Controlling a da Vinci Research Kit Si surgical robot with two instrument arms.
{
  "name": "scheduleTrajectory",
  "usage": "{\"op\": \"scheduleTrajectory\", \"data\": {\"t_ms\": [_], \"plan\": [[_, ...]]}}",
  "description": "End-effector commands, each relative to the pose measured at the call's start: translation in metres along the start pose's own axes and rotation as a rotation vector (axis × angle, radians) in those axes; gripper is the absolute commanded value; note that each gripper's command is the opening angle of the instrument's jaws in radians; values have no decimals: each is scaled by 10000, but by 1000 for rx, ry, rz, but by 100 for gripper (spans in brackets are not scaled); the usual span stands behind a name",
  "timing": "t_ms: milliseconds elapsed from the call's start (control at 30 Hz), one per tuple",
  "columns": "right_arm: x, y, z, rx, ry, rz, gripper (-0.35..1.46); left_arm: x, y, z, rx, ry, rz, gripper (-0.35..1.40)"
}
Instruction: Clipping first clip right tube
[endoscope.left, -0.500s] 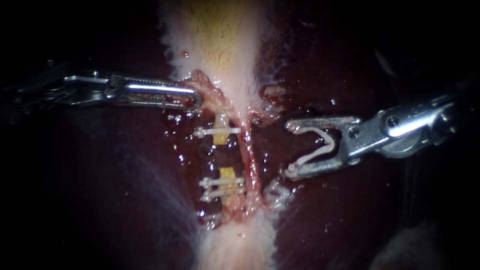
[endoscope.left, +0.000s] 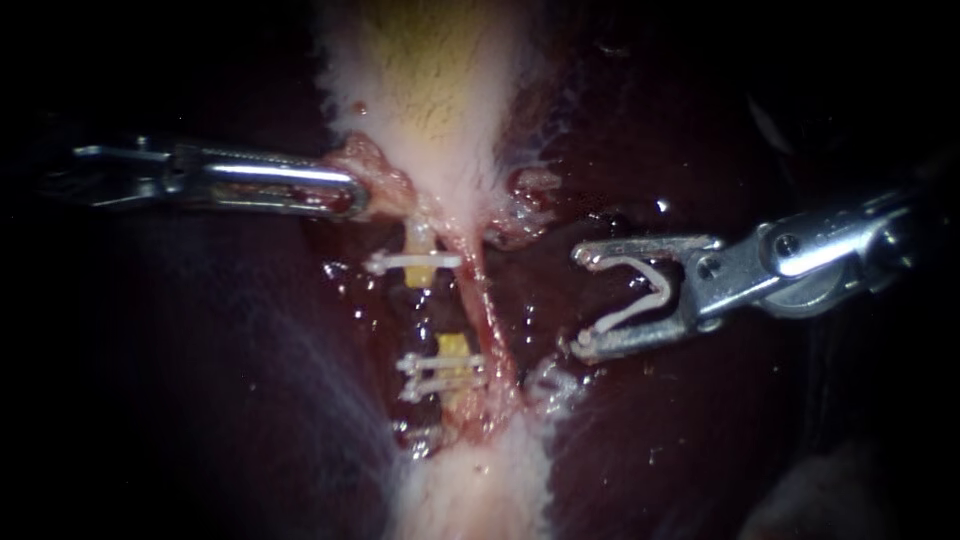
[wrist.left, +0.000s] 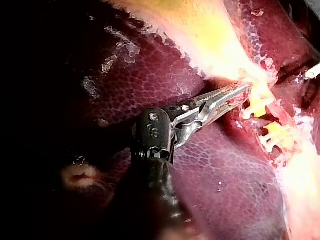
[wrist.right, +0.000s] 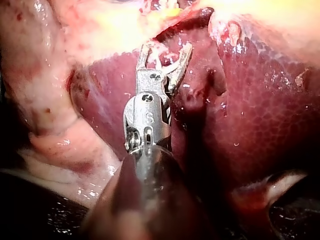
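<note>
The dark liver (endoscope.left: 200, 350) filled the field, with the pale gallbladder (endoscope.left: 430, 80) running down its middle. My left instrument (endoscope.left: 350, 195) was clenched on the neck tissue (endoscope.left: 385, 180) at the gallbladder's base, drawing it sideways, probably to tension and spread the 2 tubes below. My right instrument (endoscope.left: 585, 300) waited just beside them, its jaws spread wide and gripping an open clip (endoscope.left: 640, 290) between them, mouth facing the tubes. The right tube (endoscope.left: 492, 310), a thin pink strand, lay bare and unclipped, near but not yet inside that mouth. The yellow left tube (endoscope.left: 452, 345) already carried 3 clips: 1 upper clip (endoscope.left: 413, 262) and a lower pair (endoscope.left: 440, 365).
</note>
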Motion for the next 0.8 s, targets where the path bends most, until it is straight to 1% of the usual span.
{"op": "scheduleTrajectory", "data": {"t_ms": [33,133,333,400,633,800], "plan": [[0,0,0,0,0,0,50,0,2,-1,-4,5,2,-35],[0,0,0,0,0,0,50,-1,5,-4,-4,5,2,-35],[0,0,5,13,0,-1,50,-2,5,-10,-4,4,2,-35],[-1,-2,11,27,-1,-10,50,-2,5,-11,-5,7,2,-35],[-11,-5,43,68,-9,44,49,-2,5,-11,-2,8,2,-35],[-12,2,68,83,-15,87,49,-2,5,-11,-2,8,2,-35]]}}
